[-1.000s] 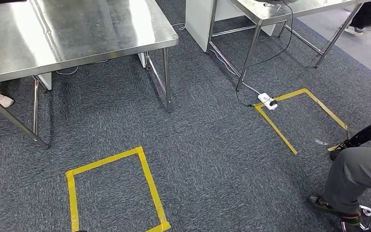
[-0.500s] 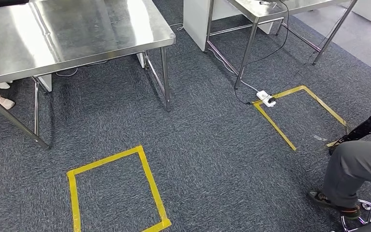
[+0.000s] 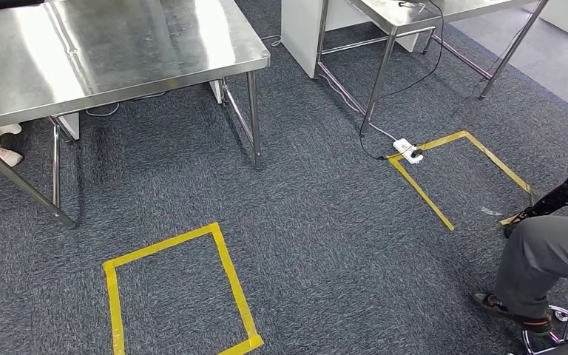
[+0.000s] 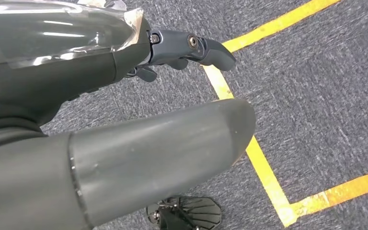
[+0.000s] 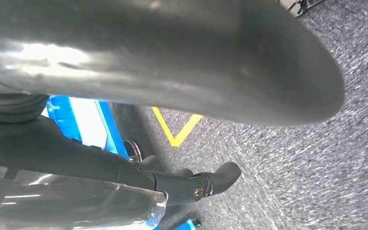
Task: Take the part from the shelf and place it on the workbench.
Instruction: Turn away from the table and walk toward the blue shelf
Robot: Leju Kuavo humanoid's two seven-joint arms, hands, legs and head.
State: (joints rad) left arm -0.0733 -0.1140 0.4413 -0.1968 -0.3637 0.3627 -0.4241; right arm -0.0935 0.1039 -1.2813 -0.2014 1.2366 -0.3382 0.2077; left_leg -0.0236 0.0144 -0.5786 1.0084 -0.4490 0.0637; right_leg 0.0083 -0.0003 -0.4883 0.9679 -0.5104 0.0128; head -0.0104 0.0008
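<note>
The steel workbench (image 3: 118, 52) stands at the far left of the head view, its top bare. My left hand (image 4: 182, 50) hangs over grey carpet; the thick thumb (image 4: 172, 143) and dark fingers (image 4: 211, 50) are apart, with only floor between them. My right hand (image 5: 196, 184) hangs the same way, thumb (image 5: 196, 57) apart from the fingers (image 5: 220, 175), holding nothing. A shiny clear film (image 4: 52, 28) lies along the outer side of each hand.
A second steel table (image 3: 414, 11) stands far right, with a cable and white power strip (image 3: 408, 151) on the floor. Yellow tape squares (image 3: 225, 281) (image 3: 488, 159) mark the carpet. A seated person's leg (image 3: 547, 259) is at right. A blue wheeled frame (image 5: 84, 122) is near my right hand.
The whole picture has shifted slightly, so the camera moved. A person walking at the far right corner has gone out of view.
</note>
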